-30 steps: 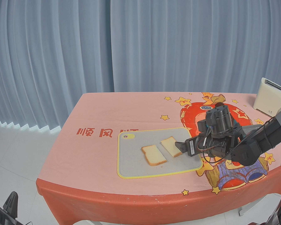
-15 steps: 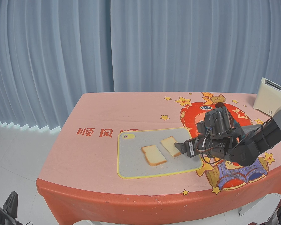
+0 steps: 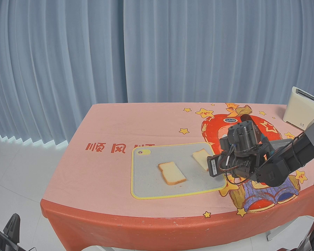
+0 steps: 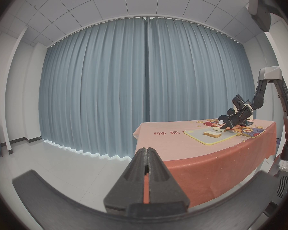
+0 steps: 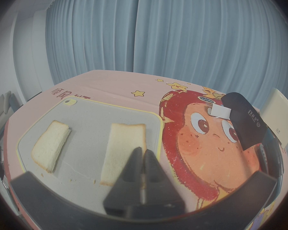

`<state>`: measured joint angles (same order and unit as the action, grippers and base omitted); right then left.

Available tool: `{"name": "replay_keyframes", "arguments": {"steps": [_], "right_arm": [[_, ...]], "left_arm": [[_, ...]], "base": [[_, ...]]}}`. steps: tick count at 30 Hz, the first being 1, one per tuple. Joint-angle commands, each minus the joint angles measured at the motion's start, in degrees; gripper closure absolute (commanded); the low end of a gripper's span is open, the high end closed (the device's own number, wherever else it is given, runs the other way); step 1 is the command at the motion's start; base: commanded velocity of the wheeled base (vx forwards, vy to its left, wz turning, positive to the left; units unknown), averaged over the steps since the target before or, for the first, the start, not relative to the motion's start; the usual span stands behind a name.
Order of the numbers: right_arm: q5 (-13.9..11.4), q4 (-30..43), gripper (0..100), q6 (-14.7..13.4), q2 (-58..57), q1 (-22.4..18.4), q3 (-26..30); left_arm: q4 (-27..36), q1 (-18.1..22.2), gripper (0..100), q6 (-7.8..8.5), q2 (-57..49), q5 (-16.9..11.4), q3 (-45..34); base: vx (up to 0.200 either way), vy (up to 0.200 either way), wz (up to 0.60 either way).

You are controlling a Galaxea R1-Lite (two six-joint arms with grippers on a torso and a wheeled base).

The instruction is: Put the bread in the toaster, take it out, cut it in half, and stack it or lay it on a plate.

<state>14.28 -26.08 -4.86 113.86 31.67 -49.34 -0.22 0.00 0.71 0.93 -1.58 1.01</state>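
Two halves of bread are lying on the grey cutting board [image 3: 146, 189], and the coming move is turning on the half nearer the robot's right [image 3: 201, 158]. Its long axis is running slantwise across the board, from the far left down toward the right gripper [image 3: 209, 164], so the piece is reaching away from the fingers toward the robot's left and slightly farther off. Those fingers are looking pressed together on the edge of that half nearest the arm. From the wrist view I am judging it a thin pinch, though how deep the bite goes I cannot tell.

The other half [image 3: 171, 172] is resting flat near the board's middle, apart from the held one and well to the left of the fingers. The toaster [image 3: 302, 108] is standing at the table's far right corner, behind the right arm.

The left gripper [image 4: 146, 157] is hanging low, well off the table's left side, its fingers closed on nothing. So the right arm is plainly the nearer one for both pieces.

With so little bread in the grip, I am expecting the far end to sag once lifted.
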Motion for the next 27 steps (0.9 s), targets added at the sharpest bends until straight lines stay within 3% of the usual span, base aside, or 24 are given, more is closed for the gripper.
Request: {"name": "replay_keyframes", "arguments": {"steps": [1,17,27], "right_arm": [[-0.04,-0.03,100,-0.06,-0.13,0.41,0.03],[-0.12,0.15,100,-0.41,-4.79,1.02,0.29],[1.37,-0.56,100,-1.46,-11.99,0.85,6.09]], "left_arm": [[-0.04,0.0,100,0.0,-0.93,0.0,-1.01],[-0.04,0.0,100,0.0,-0.93,0.0,-1.01],[-0.04,0.0,100,0.0,-0.93,0.0,-1.01]], "base": [[0.0,0.0,0.0],[0.0,0.0,0.0],[0.0,0.0,0.0]]}}
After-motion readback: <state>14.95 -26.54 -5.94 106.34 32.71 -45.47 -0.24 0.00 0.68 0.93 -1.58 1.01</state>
